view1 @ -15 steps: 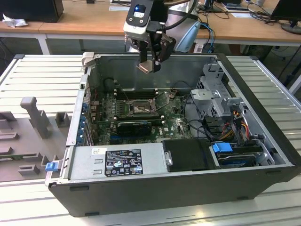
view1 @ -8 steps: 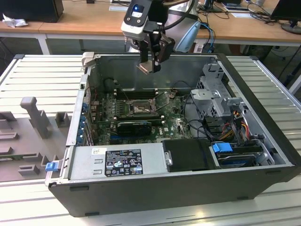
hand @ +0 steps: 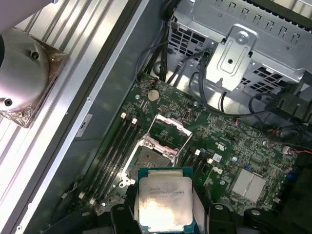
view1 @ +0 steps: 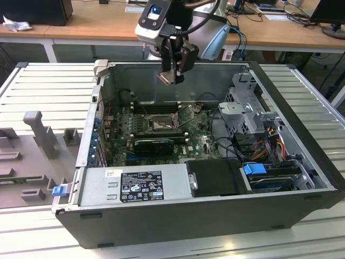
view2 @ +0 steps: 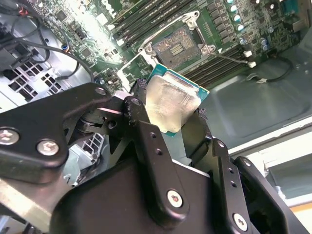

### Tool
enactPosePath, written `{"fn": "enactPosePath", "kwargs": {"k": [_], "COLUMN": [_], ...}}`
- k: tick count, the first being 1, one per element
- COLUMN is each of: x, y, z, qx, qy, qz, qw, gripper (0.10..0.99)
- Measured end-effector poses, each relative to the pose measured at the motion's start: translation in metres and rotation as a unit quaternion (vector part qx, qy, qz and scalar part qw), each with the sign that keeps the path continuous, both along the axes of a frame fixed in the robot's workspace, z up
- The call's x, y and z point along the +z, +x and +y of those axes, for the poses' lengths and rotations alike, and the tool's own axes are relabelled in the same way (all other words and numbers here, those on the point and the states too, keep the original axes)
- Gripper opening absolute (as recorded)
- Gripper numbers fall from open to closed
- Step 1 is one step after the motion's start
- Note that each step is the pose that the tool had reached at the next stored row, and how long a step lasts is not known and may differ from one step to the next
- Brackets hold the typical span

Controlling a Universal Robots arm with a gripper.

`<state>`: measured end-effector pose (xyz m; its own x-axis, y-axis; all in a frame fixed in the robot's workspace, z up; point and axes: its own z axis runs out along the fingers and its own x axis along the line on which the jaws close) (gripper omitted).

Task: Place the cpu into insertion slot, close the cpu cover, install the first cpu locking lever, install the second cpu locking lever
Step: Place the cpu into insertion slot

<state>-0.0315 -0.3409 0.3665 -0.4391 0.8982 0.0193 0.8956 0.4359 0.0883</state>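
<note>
Your end effector point(view1: 174, 75) hangs above the open computer case point(view1: 302, 178). Its fingers point(view2: 139, 114) are clamped on opposite edges of the cpu point(view2: 171, 103), a firm pinch, with the silvery face turned up toward both wrist views.

Below the end effector and well apart from it sits the insertion slot point(hand: 150, 158), in the middle of the green motherboard point(hand: 234, 146). It's bare: you can see the contact field with nothing seated in it.

Just beyond the slot, the cpu cover point(hand: 173, 126) stands swung open on its hinge, with its window frame clear of the socket. Off to one side of the slot a locking lever point(view2: 233, 57) lies angled away from the frame, and I judge it released.

So here's your score. The chip is picked up and held over the board, and that's all that's in the bag. Seating the cpu in the slot, closing the cover and installing both levers are all not yet done.
</note>
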Motion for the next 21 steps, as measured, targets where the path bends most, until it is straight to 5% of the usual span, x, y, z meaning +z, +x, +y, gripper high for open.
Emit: {"fn": "enactPosePath", "kwargs": {"k": [6,13,19,21], "x": [-0.0006,-0.0012,-0.0026,-0.0035], "y": [0.0000,0.0000,0.0000,0.0000], "z": [0.0000,0.0000,0.0000,0.0000], "qx": [-0.047,-0.098,-0.149,-0.171], "qy": [0.0000,0.0000,-0.0002,-0.0002], "qz": [0.0000,0.0000,0.0000,0.0000], "qw": [0.9989,0.9952,0.9888,0.9853], "gripper": [0.533,0.533,0.533,0.533]}}
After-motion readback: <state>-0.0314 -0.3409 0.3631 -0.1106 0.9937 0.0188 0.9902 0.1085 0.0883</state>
